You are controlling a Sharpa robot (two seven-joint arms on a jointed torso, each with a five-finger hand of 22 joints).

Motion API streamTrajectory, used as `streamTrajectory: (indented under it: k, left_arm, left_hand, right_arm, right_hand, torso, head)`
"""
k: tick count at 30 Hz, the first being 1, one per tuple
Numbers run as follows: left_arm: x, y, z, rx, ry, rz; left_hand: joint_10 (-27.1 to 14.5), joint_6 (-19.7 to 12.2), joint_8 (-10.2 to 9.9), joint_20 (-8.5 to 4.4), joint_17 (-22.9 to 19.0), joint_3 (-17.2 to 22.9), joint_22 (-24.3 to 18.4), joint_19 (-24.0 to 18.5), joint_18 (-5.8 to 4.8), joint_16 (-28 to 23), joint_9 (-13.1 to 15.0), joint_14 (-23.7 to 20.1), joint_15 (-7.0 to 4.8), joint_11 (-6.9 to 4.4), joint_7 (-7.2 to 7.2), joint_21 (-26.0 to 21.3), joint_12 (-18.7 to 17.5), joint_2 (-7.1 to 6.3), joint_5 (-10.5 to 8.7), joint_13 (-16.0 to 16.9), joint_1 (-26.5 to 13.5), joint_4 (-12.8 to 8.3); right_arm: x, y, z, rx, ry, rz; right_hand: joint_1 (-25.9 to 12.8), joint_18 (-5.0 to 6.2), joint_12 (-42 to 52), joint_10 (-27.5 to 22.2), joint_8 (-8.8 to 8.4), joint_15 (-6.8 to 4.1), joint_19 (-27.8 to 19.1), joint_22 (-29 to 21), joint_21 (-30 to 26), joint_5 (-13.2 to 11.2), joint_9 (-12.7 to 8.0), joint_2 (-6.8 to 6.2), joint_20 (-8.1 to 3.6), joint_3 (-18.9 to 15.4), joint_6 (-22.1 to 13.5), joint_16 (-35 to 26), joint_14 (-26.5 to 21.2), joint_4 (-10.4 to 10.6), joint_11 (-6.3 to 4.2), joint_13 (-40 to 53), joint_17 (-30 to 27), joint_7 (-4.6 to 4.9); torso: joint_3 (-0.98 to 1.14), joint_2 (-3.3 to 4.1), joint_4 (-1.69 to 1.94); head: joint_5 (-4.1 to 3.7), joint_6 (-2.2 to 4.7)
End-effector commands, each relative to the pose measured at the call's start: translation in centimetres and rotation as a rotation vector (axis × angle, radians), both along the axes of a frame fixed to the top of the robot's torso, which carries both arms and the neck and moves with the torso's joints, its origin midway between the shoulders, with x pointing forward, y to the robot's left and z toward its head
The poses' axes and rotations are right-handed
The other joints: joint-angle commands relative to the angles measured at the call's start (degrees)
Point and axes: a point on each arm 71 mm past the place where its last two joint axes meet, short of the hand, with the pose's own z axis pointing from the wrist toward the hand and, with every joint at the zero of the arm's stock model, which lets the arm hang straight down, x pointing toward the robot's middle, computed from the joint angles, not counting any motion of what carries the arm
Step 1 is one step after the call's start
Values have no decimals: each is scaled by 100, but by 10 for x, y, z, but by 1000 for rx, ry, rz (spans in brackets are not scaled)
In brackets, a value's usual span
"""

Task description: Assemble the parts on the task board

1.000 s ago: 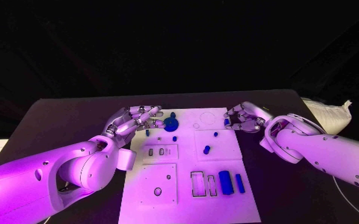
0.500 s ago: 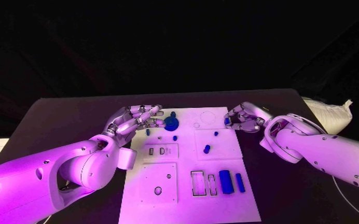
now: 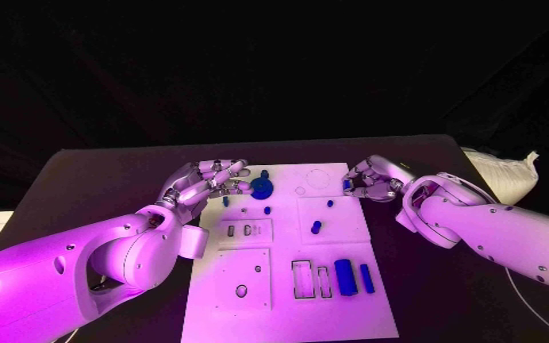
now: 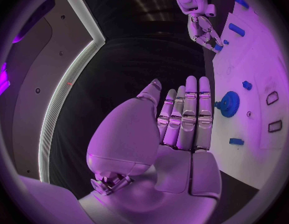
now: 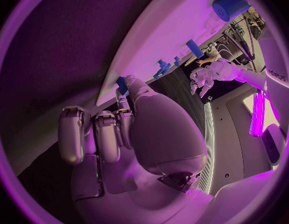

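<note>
Silver fingers of my left hand [image 3: 206, 182] hang flat and apart at the left edge of the task board [image 3: 289, 295], holding nothing; on the left wrist camera they point straight out, side by side, with the thumb off to one side. Just past those fingertips I see the round blue gear [image 3: 262, 190] standing on the board, with a small blue peg [image 3: 264, 175] just beyond it and another small blue piece [image 3: 225, 202] close to the hand. Moving right across the white plate, a small blue part [image 3: 329, 203] and an oval blue part [image 3: 316, 229] lie in the middle panel, well apart from either hand. Nearer to me, toward the front of the board, a wide blue block [image 3: 346, 278] and a thinner blue bar [image 3: 367, 279] lie side by side, next to two outlined rectangular slots [image 3: 311, 281]. At the board's right edge my right hand [image 3: 370, 181] has its fingers curled in, and a small blue piece [image 5: 122, 84] sits at the fingertips on the right wrist camera, pinched against the board's edge as far as I can tell.
</note>
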Motion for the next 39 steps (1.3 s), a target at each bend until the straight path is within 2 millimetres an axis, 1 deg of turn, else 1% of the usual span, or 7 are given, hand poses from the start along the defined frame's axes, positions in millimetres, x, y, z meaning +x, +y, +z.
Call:
streamTrajectory:
  k: [1,10,16,23,29,33,39]
  left_arm:
    - [-1,-2,1,-13,-5,-19]
    - [0,-1,1,-12,-5,-17]
    - [2,1,0,-14,0,-11]
    - [8,9,-4,-25,20,16]
    - [9,9,-5,-32,27,20]
    - [11,9,-6,-35,31,20]
    - [13,9,-7,-37,34,22]
  left_hand:
    - [26,12,-28,3,7,7,-7,45,63,-35,-6,44,3,28,29,-28,-32,10,-5,-3,52,-28]
    - [26,12,-28,3,7,7,-7,45,63,-35,-6,44,3,28,29,-28,-32,10,-5,-3,52,-28]
    - [31,14,-37,2,20,21,-10,44,62,-55,-6,47,3,28,28,-30,-45,13,-4,-3,48,-39]
    - [31,14,-38,2,21,22,-10,44,62,-57,-6,47,3,28,27,-30,-46,13,-4,-3,47,-39]
    - [31,14,-38,2,21,22,-10,44,62,-57,-6,47,3,28,27,-30,-46,13,-4,-3,47,-39]
    - [32,14,-39,2,23,23,-10,44,62,-59,-6,47,4,28,27,-30,-48,13,-4,-3,46,-41]
    - [32,14,-39,2,23,23,-10,44,62,-59,-6,47,4,28,27,-30,-48,13,-4,-3,46,-41]
  right_arm:
    - [0,1,-2,-13,8,-7]
    - [-2,6,3,9,-28,-32]
    - [-9,23,14,32,-41,-11]
    - [-23,67,26,48,-48,73]
    - [-34,118,28,18,-64,185]
    - [-39,147,22,-26,-44,233]
    - [-41,172,4,-71,-4,250]
  right_hand:
    - [-32,-60,31,197,65,-68,4,236,21,1,46,76,-47,57,118,35,585,-10,-72,913,1450,-51]
    - [-8,-65,63,223,110,-132,21,258,29,-23,83,193,-110,161,241,41,589,-58,-142,941,1467,-126]
    - [-9,-66,71,229,112,-137,25,263,32,-29,86,204,-116,172,248,42,589,-63,-146,947,1469,-131]
    - [-39,-67,109,251,110,-145,28,267,33,-62,91,209,-127,179,252,46,592,-59,-151,976,1480,-134]
    - [-78,-67,145,272,106,-150,27,265,32,-96,95,204,-136,176,252,48,593,-51,-154,1003,1485,-136]
    - [-170,-66,136,269,65,-146,22,259,27,-107,87,154,-142,146,199,47,592,-23,-141,998,1482,-116]
    - [-191,-59,94,248,41,-142,-2,224,10,-39,85,153,-141,164,175,37,586,-25,-136,970,1457,-110]
  torso:
    - [1,0,2]
    - [-2,-8,2]
    - [-23,-24,2]
    - [-57,-88,3]
    - [-102,-119,25]
    - [-133,-147,57]
    - [-171,-180,88]
  head:
    - [6,-1]
    - [34,-10]
    - [39,11]
    - [86,-23]
    - [158,-55]
    - [177,-84]
    - [254,-140]
